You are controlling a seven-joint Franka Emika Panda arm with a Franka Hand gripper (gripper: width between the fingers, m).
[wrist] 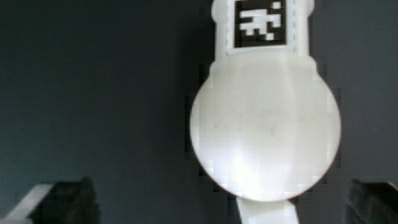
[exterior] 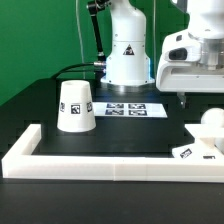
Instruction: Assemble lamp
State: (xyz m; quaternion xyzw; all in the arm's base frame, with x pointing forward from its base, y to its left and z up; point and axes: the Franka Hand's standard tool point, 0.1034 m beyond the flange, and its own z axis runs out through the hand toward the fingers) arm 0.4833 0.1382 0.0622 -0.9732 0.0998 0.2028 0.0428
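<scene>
In the exterior view, the black table (exterior: 40,125) is edged by a long white rail (exterior: 100,163) that runs along the six o'clock side and turns up at the exterior view's left. With the marker board (exterior: 128,108) as the centre of the dial, the shade (exterior: 77,105) stands at nine o'clock, wide end down and one tag facing the camera. The arm's white pedestal (exterior: 128,55) rises at twelve. The gripper (exterior: 184,98) hangs at about three o'clock, its fingertips pointing down and clear of the tabletop. The bulb (exterior: 210,123) shows its round head at roughly four o'clock from those fingertips. The flat base (exterior: 192,152) lies just beside it toward six, with its tags up (whether the bulb touches the base cannot be told from here). The shade is well apart from both.

In the wrist view, the bulb (wrist: 267,120) fills the middle of the frame. It lies on its side on the dark table, and its tagged stem (wrist: 263,25) points away from the fingers. The two dark fingertips (wrist: 63,200) stand wide apart, one on each side of the bulb's rounded end and not touching it. The gripper (wrist: 217,203) is spread wide and holds nothing. A small white sliver (wrist: 267,215) shows past the bulb's head, too cropped to identify.
</scene>
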